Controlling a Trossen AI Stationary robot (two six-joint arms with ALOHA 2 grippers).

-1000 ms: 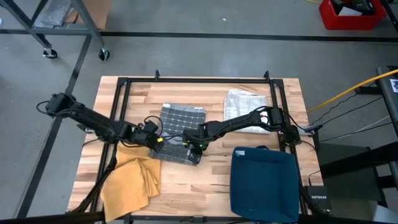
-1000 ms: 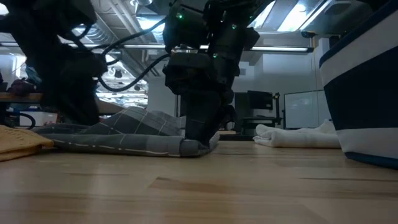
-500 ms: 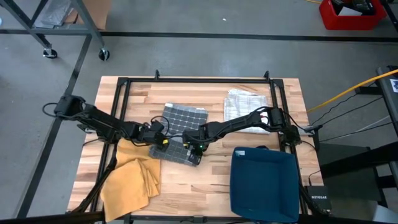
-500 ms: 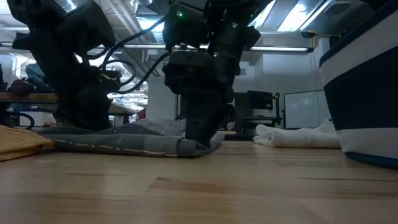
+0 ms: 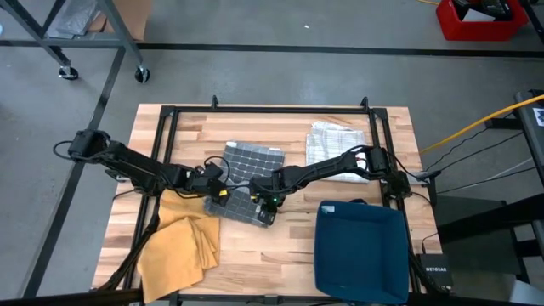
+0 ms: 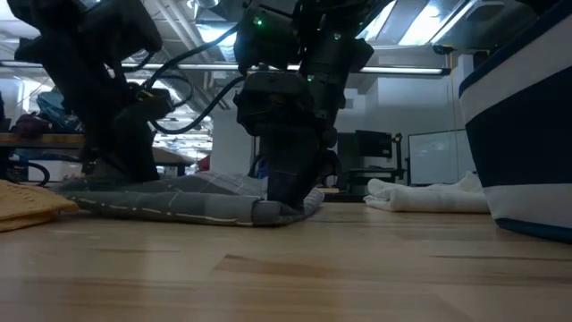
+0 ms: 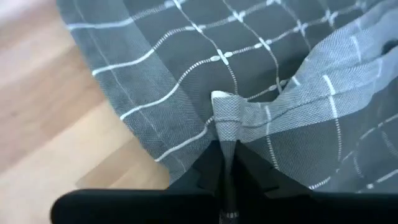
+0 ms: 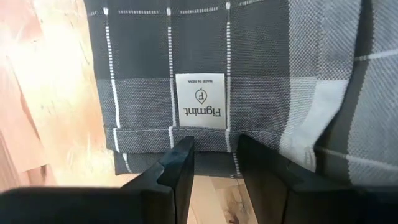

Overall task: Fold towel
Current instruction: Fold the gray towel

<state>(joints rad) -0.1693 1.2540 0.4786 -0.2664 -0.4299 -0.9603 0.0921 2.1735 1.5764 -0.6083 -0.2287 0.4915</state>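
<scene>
Grey checked towel [image 5: 246, 180] lies mid-desk: left gripper [image 5: 223, 192] pinches its nine o'clock edge, right gripper [image 5: 270, 201] sits part open at its five o'clock corner; next, both lift and fold.

The left arm reaches in from the left edge, stretched low and nearly flat, its left gripper [image 5: 214, 192] down at the bench with jaws pinched together on a fold of the grey towel [image 5: 252, 159]. The right arm comes from the right side (elbow bent near its base), and the right gripper [image 5: 269, 201] presses down, jaws partly apart around the towel's near edge.
</scene>
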